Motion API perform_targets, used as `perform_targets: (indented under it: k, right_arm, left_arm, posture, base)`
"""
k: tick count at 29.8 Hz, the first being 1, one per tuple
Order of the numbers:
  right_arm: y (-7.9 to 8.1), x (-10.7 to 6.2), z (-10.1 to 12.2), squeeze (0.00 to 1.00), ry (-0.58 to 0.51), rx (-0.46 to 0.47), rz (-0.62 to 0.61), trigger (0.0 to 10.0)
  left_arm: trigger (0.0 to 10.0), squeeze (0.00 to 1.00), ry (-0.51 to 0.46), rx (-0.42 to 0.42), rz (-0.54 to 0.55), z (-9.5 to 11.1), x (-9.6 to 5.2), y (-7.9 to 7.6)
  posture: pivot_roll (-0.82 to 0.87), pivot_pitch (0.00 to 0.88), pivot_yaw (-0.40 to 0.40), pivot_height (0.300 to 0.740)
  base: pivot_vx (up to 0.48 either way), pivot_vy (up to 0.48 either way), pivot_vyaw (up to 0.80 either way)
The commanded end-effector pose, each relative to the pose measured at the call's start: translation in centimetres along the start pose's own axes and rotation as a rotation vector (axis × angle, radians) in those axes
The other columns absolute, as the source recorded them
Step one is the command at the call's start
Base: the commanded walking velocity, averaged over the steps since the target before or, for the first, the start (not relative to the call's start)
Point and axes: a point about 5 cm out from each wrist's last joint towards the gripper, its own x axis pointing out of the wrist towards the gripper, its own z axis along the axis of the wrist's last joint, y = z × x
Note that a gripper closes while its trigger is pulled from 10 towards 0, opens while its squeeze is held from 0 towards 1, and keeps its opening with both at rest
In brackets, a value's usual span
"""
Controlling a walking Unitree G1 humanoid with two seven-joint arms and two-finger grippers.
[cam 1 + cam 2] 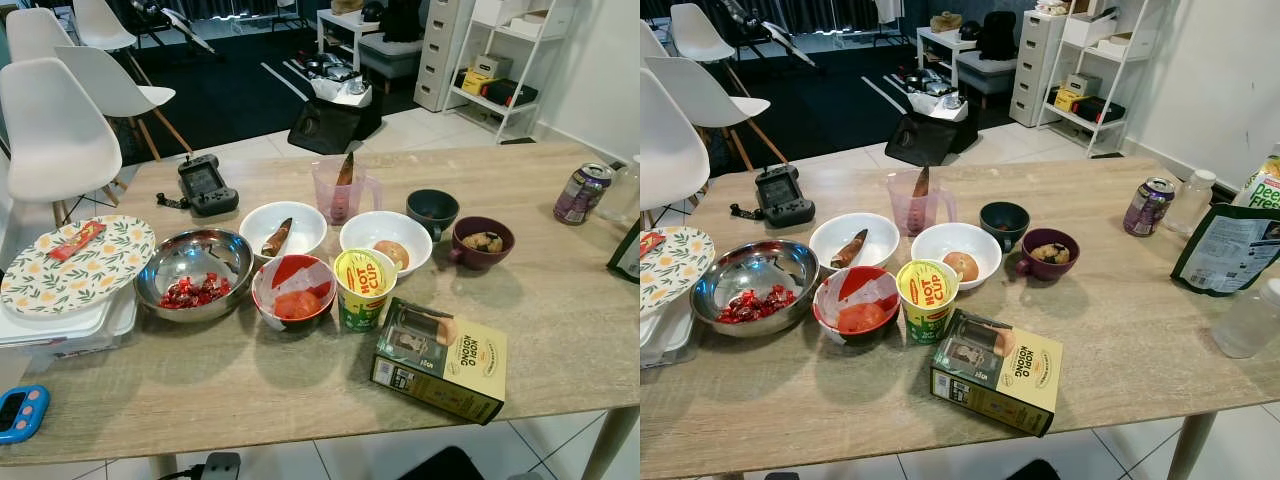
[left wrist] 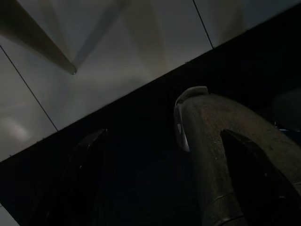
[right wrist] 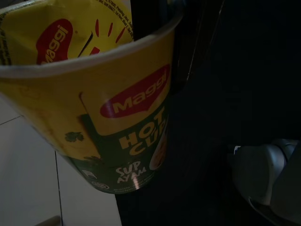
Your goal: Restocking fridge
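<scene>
Right wrist view: right jaws clamped on a noodle cup (image 3: 117, 108), hanging over floor tile; left jaws idle, apart. Best kept upright and squeezed lightly, I judge. Noodle cups: two, the second cup (image 1: 362, 288) on the desk (image 1: 250, 390), at 6 o'clock of a white bowl (image 1: 358, 232); white bowls: two; box (image 1: 440, 360): one

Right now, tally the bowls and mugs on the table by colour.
White bowls: 2
Steel bowl: 1
Red bowl: 1
Dark green mug: 1
Maroon mug: 1
Total: 6
</scene>
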Motion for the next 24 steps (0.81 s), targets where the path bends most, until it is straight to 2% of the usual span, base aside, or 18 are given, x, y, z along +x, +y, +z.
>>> perform_targets:
  k: [1,10,24]
  right_arm:
    - [0.18,0.02,0.03,0.0,-0.002,-0.02,0.005,10.0]
    - [0.17,0.01,0.14,0.0,-0.002,-0.036,0.008,10.0]
    - [0.32,0.02,0.38,0.0,-0.007,-0.032,0.01,10.0]
  left_arm:
    - [10.0,0.0,0.012,0.008,0.01,-0.17,-0.1,0.49]
    - [10.0,0.0,0.017,-0.01,0.013,-0.49,-0.1,0.28]
    - [10.0,0.0,0.007,-0.007,0.008,-0.03,-0.01,0.15]
  posture:
    - [-0.02,0.0,-0.036,0.74]
    - [-0.01,0.0,-0.048,0.74]
    - [-0.01,0.0,-0.044,0.74]
  base:
    - [0.0,0.0,0.0]
    - [-0.102,0.0,0.0]
    - [-0.321,0.0,0.0]
